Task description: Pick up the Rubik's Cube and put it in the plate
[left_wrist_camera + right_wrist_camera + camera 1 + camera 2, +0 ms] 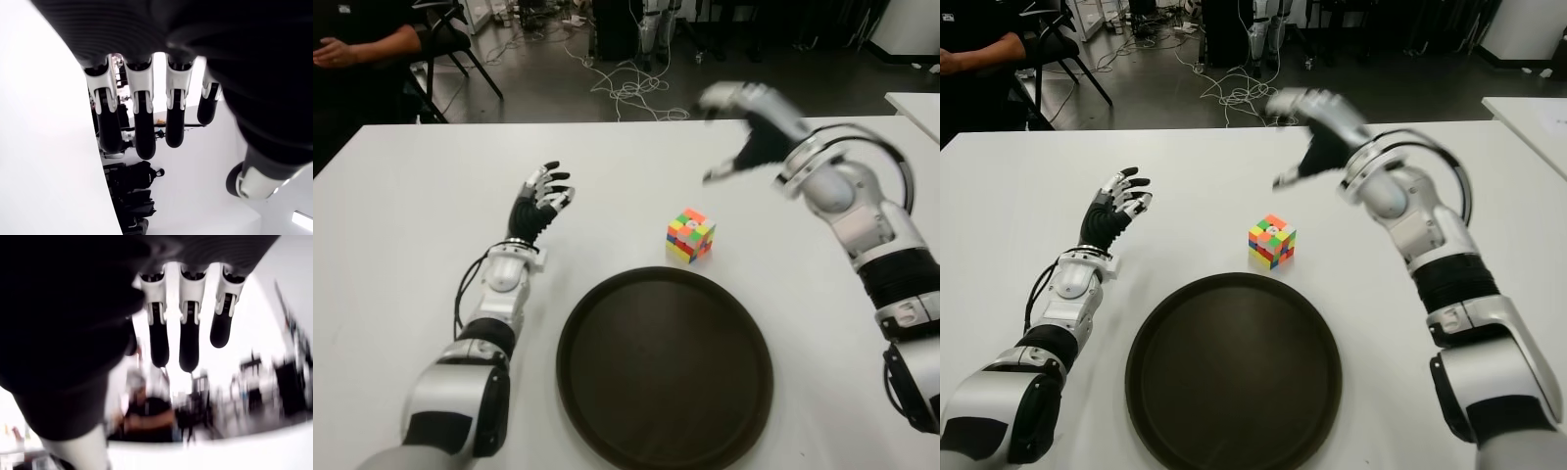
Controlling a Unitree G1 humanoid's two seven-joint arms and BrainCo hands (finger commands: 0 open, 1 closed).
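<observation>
The Rubik's Cube [690, 235] stands on the white table [401, 245], just beyond the far rim of the dark round plate [607, 411]. My right hand [744, 122] hovers in the air above and to the right of the cube, fingers spread and holding nothing; the right wrist view shows its fingers [181, 333] extended. My left hand [543, 196] shows left of the cube, over the table, with its fingers [142, 122] straight and empty.
A seated person [352, 49] is at the far left beyond the table. Cables [626, 93] lie on the floor behind the far table edge. Another white table corner [915, 103] shows at the far right.
</observation>
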